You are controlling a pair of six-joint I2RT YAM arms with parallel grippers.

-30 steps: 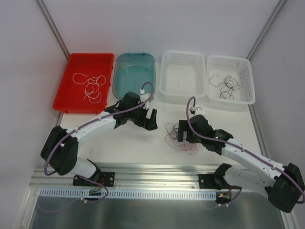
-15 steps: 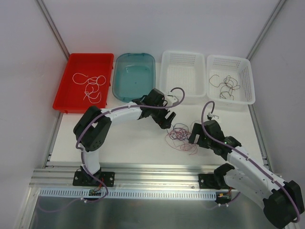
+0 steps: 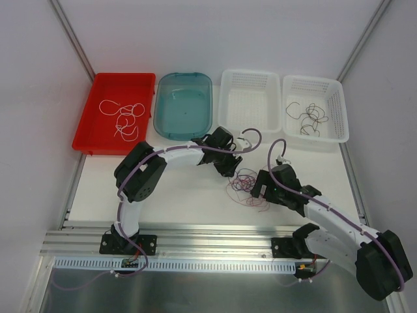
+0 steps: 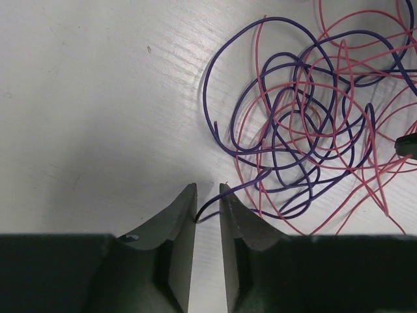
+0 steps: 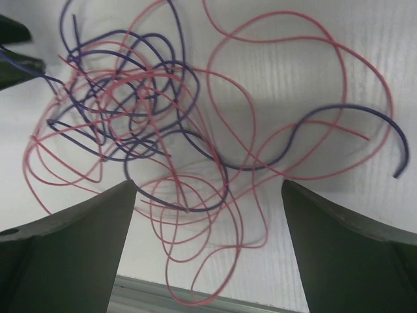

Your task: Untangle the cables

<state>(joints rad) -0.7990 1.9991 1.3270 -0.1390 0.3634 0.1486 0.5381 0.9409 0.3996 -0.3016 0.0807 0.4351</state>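
Tabletop [image 4: 98,98], cables [image 4: 306,124] reaching into left end effector [image 4: 208,190]

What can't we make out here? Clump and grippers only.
- Top view: single strands of the cables too small to trace.
- Left wrist view: clump cut off by top and right edges; whether left gripper fingers touch the purple strand end between them is unclear.
- Right wrist view: top edge cuts the clump; right gripper fingers hide its lower corners; left side blurred.

Pink and purple cables [image 4: 309,140]
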